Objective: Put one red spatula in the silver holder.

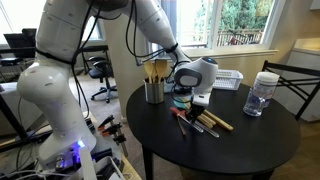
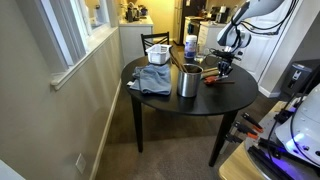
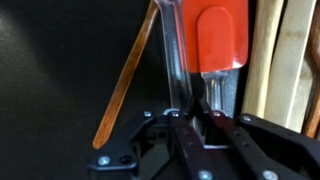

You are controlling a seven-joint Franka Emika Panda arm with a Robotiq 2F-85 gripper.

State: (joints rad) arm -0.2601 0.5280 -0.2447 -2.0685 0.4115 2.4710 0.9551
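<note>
The red spatula (image 3: 220, 38) lies on the black table; the wrist view shows its red head and a pale handle running down between my fingers. My gripper (image 3: 192, 116) is down at the table over the loose utensils (image 1: 197, 119), its fingers closed in on that handle. The gripper also shows in both exterior views (image 1: 193, 96) (image 2: 225, 68). The silver holder (image 1: 153, 91) stands upright beside the gripper with several wooden utensils in it. It also shows near the table's middle in an exterior view (image 2: 188, 82).
A clear jar with a white lid (image 1: 261, 92) and a white slatted basket (image 1: 229, 80) stand on the round black table (image 1: 250, 145). A blue cloth (image 2: 152, 80) lies near the holder. Light-wood spatulas (image 3: 285, 60) and a thin wooden stick (image 3: 125, 85) lie beside the red spatula.
</note>
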